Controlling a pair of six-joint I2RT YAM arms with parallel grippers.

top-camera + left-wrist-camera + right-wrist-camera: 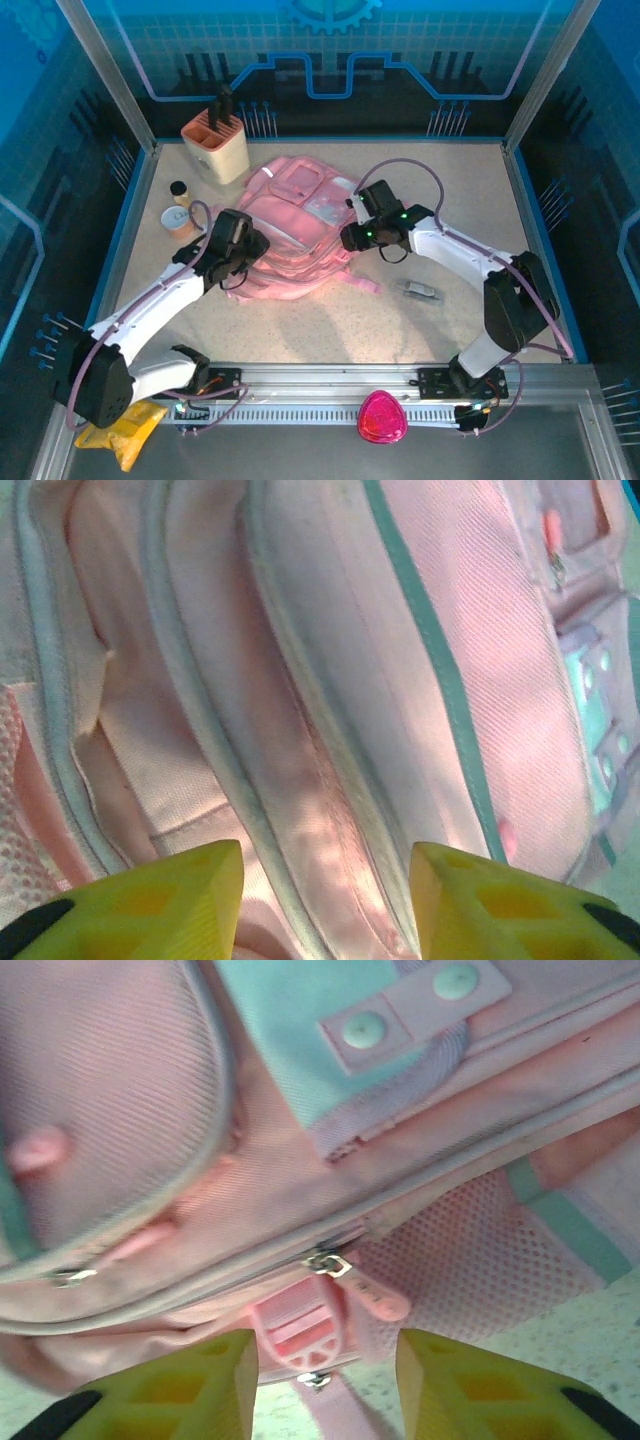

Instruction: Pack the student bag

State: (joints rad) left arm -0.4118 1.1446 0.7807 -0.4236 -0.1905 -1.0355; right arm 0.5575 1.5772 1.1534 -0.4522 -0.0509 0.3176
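Bag, top view: student bag [300,235] lies flat mid-table, front pockets up, between the two grippers.
Left gripper, top view: left gripper [250,250] is down at the bag's near-left edge, placed, in my judgement, to work a zip seam.
Right gripper, top view: right gripper [352,236] is at the bag's right edge, opposite the left, probably to open or brace that side.
Surroundings, top view: beige holder [218,148] stands beyond the left gripper. Small grey item [421,291] lies on the table in front of the right gripper, possibly awaiting packing.
Left wrist view: fingers [180,895] stand apart with nothing clamped. Piped zip seams [300,730] run ahead across the gap.
Right wrist view: fingers [200,1380] stand apart with nothing clamped. Zip pull [345,1272] and strap buckle [300,1335] sit just ahead in the gap, with the mesh side pocket [470,1250] to the right.
Stage: no compartment is seen open, so opening one is judged the step in hand.
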